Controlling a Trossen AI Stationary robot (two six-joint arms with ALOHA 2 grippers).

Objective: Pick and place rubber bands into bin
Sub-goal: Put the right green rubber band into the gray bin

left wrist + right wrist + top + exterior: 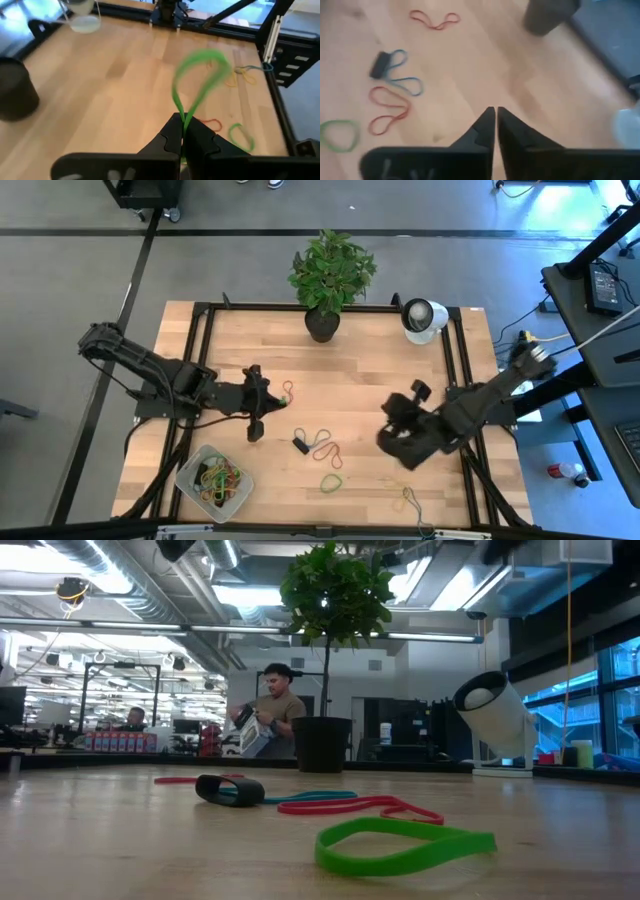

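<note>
Green and floppy, the band (200,80) in your left gripper (182,131) dangles from jaws clamped on its lower end, up-bench from the bin (186,480). Carry it gently; it looks light and may swing. More rubber bands (326,448) lie beside the bin. Your right gripper (496,125), jaws together, is in motion farther off.

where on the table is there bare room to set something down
Bare wood lies between the plant pot, the white round device and the right gripper. Another patch lies behind the left gripper, toward the table's far left corner. It is crowded between the bin and the right gripper, where loose bands lie.
</note>
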